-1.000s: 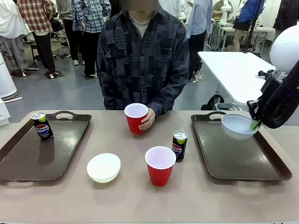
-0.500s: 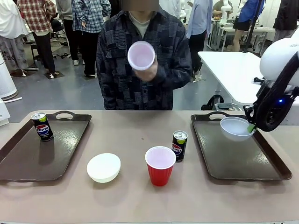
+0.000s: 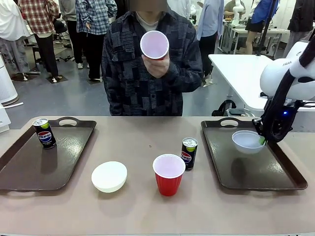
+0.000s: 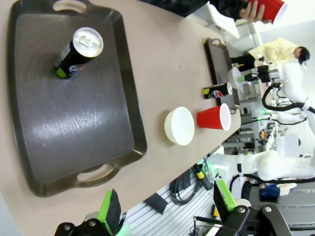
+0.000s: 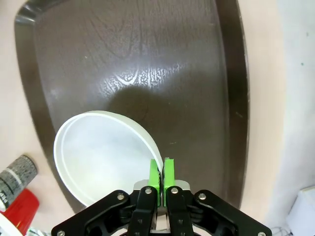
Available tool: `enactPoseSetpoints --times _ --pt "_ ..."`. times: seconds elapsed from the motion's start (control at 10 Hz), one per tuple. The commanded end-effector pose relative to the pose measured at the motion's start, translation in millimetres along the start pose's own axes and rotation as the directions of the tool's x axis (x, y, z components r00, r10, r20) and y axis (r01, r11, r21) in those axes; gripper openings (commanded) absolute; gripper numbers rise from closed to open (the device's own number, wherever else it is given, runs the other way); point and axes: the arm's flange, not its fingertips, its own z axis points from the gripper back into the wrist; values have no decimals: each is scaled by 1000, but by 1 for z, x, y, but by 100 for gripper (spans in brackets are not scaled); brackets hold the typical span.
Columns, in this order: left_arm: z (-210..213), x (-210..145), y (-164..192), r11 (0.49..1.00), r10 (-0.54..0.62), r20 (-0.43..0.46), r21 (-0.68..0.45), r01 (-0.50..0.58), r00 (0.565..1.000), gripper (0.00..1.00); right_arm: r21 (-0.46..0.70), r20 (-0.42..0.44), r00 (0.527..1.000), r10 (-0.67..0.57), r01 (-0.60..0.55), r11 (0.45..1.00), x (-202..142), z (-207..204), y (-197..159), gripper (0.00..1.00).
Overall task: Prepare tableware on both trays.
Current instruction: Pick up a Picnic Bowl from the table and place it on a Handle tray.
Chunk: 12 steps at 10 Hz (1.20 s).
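Front view: our right gripper [image 3: 263, 140] pinches the rim of the pale bowl [image 3: 245, 141], low over the far end of the right tray [image 3: 256, 176]; our left gripper [image 4: 165, 195] gapes wide near the left tray [image 4: 74, 132].

The right gripper [image 5: 161, 167] pinches the rim of the pale bowl [image 5: 98, 152]. The bowl is over the brown tray [image 5: 147, 59], near one edge.
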Motion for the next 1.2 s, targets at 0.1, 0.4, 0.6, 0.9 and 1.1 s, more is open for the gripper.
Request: enactPoseSetpoints --times 0.1,0.4,0.6,0.9,1.1 --pt "0 -1 0 1000 -7 6 -13 7 1000 100 -29 18 1000 7 -6 1000 4 -10 1 4" --pt "0 -1 0 1000 -7 6 -13 7 1000 100 -15 5 1000 29 -29 999 -4 -10 1 4" --pt "0 -1 0 1000 -7 6 -13 7 1000 100 -48 -16 992 126 -127 991 -92 32 -2 4" --pt "0 -1 0 1000 -7 6 -13 7 1000 100 -30 -1 988 155 -155 988 -122 53 -14 4" --pt "0 -1 0 1000 -7 6 -13 7 1000 100 -20 -50 989 140 -141 990 -107 43 -15 4"
